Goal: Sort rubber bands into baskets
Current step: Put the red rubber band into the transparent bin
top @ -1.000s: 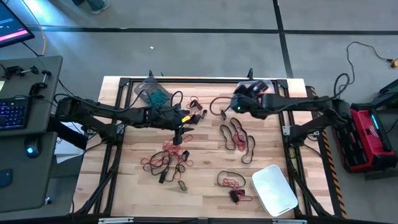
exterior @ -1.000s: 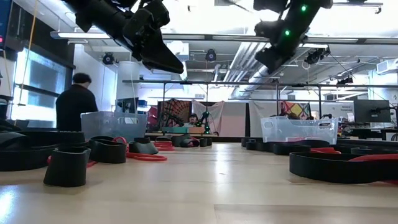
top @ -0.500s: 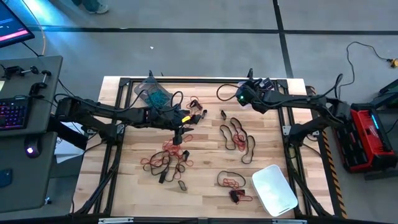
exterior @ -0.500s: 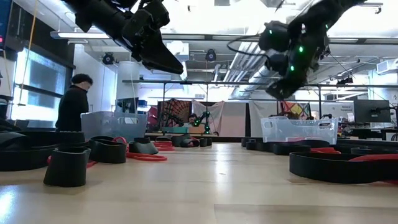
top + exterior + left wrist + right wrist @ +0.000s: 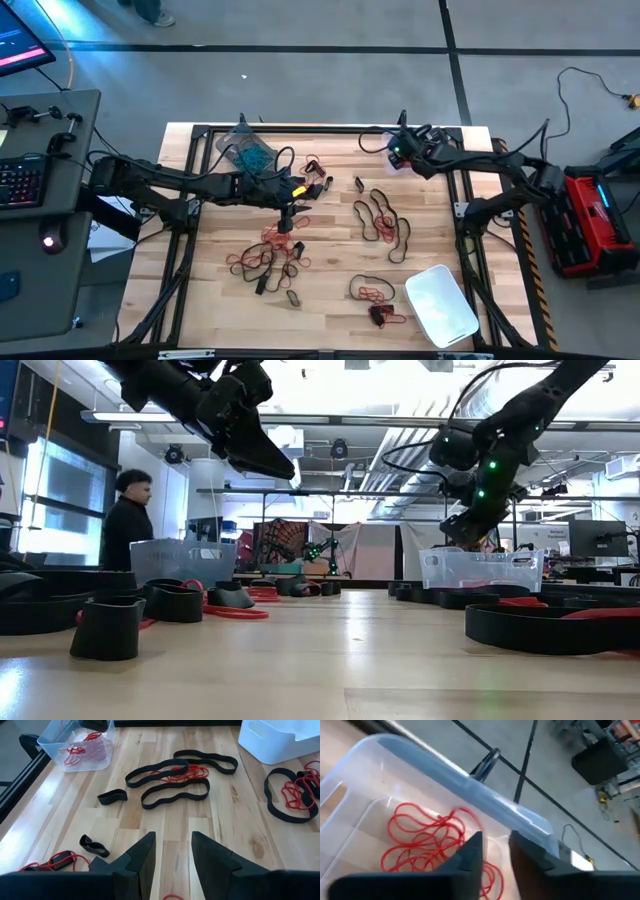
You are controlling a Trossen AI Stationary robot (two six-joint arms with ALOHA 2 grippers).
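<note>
Two dark jointed arms — black cables looping (green lights glowing).

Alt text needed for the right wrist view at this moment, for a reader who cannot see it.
The right hand hangs just above a clear plastic basket, its two dark fingers slightly apart with red strands visible between them. A tangle of red rubber bands lies in the basket on its see-through bottom. Past the basket's rim are grey floor and cables.
</note>
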